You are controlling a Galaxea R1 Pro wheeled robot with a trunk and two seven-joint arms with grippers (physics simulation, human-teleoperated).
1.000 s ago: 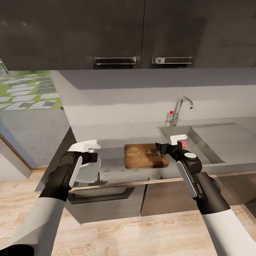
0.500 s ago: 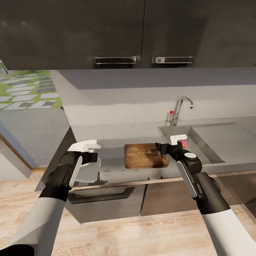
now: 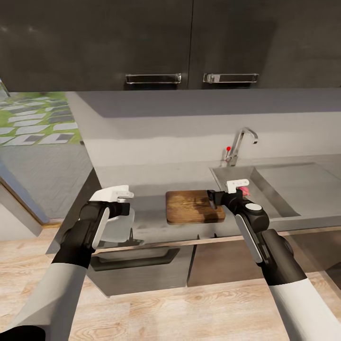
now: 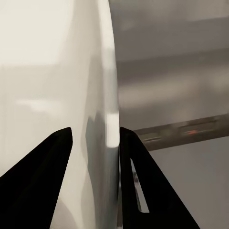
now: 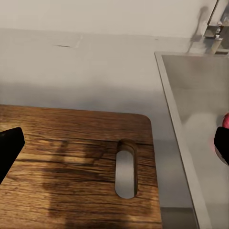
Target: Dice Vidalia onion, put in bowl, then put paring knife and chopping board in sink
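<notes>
I am standing at the grey worktop [image 3: 151, 182] with both arms out in front of me. My left end effector [image 3: 124, 202] is hovering over the white bowl [image 3: 116, 226], which is sitting near the worktop's front edge, left of the chopping board [image 3: 194, 207]. In the left wrist view the two dark fingers [image 4: 47, 176] are straddling the bowl's white rim [image 4: 102, 119], one on each side; I cannot tell whether they are actually pressing on it.

My right end effector [image 3: 219, 195] is hanging over the right end of the chopping board, by the edge of the sink [image 3: 279, 189]. In the right wrist view its fingertips [image 5: 9, 145] are sitting far apart at the two sides of the picture, so it is spread wide and gripping nothing. Below it the board's slot-shaped handle hole [image 5: 125, 168] is lying toward the sink side, and the sink's steel rim [image 5: 179, 129] is running just beside the board.

The Vidalia onion [image 3: 245, 190] is showing as a small pinkish patch in the sink basin, just behind my right wrist, and as a pink sliver [image 5: 226, 120] next to my right fingertip. The tap [image 3: 241, 144] with its red knob [image 3: 228, 149] is standing at the back of the sink. Dark wall cabinets [image 3: 142, 42] are hanging above.
</notes>
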